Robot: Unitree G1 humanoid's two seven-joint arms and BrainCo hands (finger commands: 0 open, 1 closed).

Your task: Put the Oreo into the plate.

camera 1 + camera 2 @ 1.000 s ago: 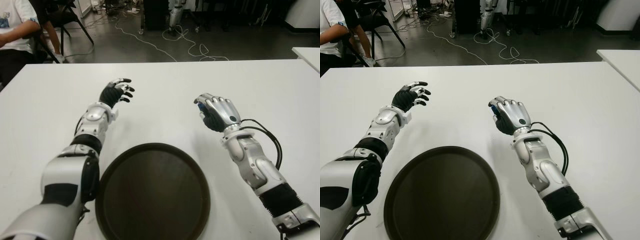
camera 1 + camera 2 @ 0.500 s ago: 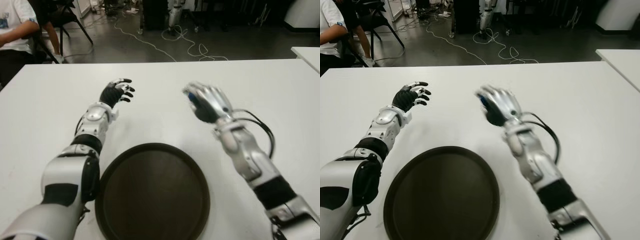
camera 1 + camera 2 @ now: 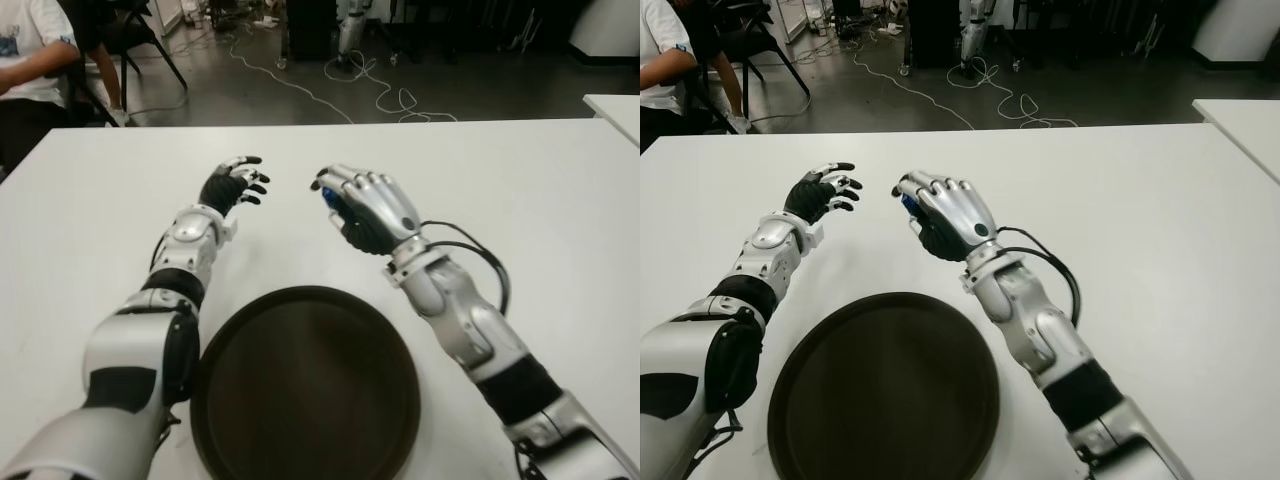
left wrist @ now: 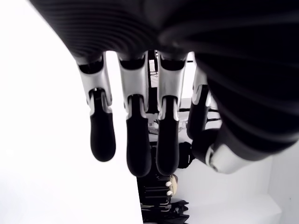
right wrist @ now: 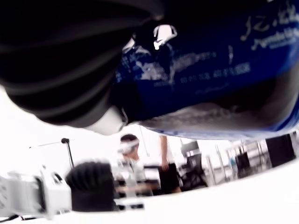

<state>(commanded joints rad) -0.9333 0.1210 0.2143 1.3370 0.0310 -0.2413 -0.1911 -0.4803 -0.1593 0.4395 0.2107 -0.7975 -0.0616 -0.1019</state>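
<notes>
My right hand [image 3: 352, 205] is curled around a blue Oreo packet [image 3: 331, 198], of which only a blue edge shows between the fingers; its wrapper [image 5: 210, 70] fills the right wrist view. The hand hangs above the white table [image 3: 520, 180], just beyond the far rim of the dark round plate [image 3: 305, 385] that lies near the front edge. My left hand [image 3: 234, 184] shows to the left of the right hand, over the table, with its fingers [image 4: 135, 140] spread and nothing in them.
A seated person [image 3: 30, 70] and a black chair [image 3: 130, 40] are at the table's far left corner. Cables [image 3: 370, 85] lie on the floor beyond the far edge. A second white table [image 3: 615, 105] stands to the right.
My right hand has carried the Oreo packet leftward across the table, from right of the plate to a spot beyond its far rim, close to the left hand. The left hand has stayed still.
</notes>
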